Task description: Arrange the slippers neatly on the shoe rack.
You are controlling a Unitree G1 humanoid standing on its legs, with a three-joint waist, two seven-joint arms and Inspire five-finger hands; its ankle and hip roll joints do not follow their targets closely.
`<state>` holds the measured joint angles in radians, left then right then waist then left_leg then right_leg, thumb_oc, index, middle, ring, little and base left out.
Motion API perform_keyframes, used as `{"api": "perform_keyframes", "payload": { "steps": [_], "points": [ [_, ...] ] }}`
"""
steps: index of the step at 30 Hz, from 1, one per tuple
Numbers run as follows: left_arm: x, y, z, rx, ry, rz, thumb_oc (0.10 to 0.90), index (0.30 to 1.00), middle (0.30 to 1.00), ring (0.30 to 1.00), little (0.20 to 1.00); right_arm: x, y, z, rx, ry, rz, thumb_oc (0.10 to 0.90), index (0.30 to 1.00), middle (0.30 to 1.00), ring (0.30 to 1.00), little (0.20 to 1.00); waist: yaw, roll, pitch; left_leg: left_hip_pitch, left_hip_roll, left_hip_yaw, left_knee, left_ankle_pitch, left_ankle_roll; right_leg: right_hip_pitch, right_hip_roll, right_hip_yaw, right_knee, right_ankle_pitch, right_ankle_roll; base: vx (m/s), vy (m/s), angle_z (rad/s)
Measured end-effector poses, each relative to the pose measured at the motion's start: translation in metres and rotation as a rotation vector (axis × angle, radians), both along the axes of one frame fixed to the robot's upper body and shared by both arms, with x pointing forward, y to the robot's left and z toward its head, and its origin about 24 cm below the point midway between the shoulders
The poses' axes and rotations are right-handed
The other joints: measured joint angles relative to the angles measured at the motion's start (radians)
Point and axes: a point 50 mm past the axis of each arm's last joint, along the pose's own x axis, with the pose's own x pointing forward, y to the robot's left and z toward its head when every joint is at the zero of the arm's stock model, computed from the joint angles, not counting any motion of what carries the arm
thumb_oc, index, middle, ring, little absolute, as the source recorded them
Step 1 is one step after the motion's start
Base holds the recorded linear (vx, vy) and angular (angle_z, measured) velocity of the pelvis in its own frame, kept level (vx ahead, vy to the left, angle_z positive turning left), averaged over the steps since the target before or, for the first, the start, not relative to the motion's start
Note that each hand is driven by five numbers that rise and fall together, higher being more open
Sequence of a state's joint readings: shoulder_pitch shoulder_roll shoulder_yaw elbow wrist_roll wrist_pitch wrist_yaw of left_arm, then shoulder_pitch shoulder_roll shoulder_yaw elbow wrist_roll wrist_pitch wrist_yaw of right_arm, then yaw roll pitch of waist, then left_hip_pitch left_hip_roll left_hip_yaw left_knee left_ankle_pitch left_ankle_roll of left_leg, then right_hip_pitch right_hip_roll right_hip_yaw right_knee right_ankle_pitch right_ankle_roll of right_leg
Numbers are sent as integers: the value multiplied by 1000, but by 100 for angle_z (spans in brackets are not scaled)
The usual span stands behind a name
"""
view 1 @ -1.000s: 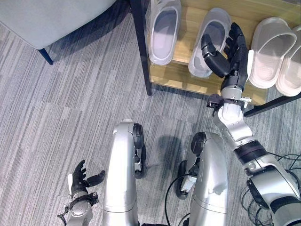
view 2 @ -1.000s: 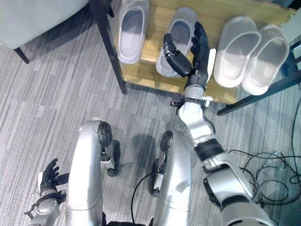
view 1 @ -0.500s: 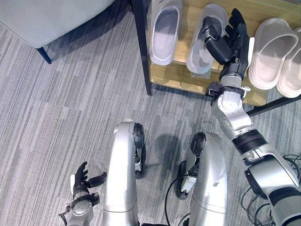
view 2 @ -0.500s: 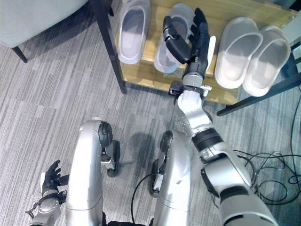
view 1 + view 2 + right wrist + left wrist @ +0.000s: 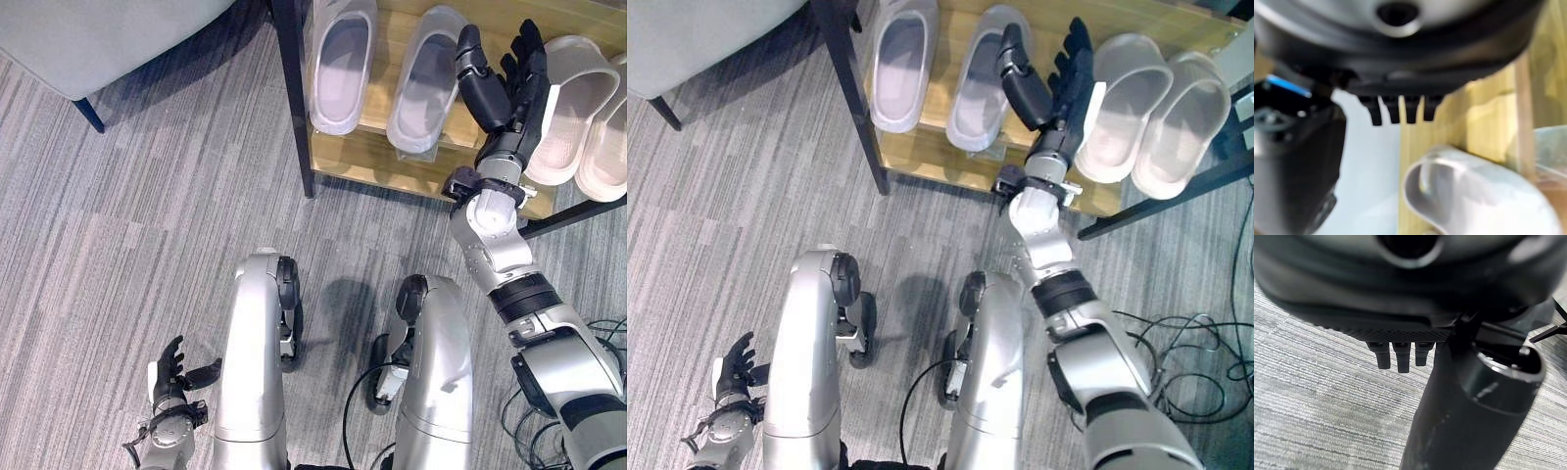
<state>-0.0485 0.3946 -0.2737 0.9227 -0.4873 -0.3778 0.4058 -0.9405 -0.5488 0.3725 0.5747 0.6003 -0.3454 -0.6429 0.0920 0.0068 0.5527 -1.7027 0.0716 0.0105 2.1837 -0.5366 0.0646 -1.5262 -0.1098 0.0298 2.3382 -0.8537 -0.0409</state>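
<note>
Four slippers (image 5: 338, 64) side by side on shoe rack (image 5: 392, 155), apparently toes inward.

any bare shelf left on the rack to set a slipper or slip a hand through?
Bare wood: the shelf's front strip, plus the gap between the lilac pair and white pair, where the open right hand hovers. Within the white pair it's crowded.

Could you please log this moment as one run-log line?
right hand: open, above shoe rack | four slippers on rack | left hand: open, idle
</note>
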Motion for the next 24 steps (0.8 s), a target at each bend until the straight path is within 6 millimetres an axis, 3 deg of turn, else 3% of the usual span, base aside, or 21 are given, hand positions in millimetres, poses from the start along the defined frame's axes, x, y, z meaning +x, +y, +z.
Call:
{"api": "perform_keyframes", "payload": {
  "steps": [14, 24],
  "points": [
    [-2, 1, -3, 3, 18, 6, 800, 900, 900, 900, 900, 1, 10, -6, 3, 16, 35, 800, 900, 900, 900, 900, 1, 0, 0, 0, 0, 0, 2, 0, 0, 2, 0, 0, 0, 0, 0, 0, 0, 0],
    [-6, 3, -6, 8, 43, 16, 800, 900, 900, 900, 900, 9, 31, 12, -96, 8, 74, 800, 900, 900, 900, 900, 4, 0, 0, 3, 0, -3, 7, -1, 2, 9, 0, -3, 2, 0, 0, 0, 0, 0]
  ]
}}
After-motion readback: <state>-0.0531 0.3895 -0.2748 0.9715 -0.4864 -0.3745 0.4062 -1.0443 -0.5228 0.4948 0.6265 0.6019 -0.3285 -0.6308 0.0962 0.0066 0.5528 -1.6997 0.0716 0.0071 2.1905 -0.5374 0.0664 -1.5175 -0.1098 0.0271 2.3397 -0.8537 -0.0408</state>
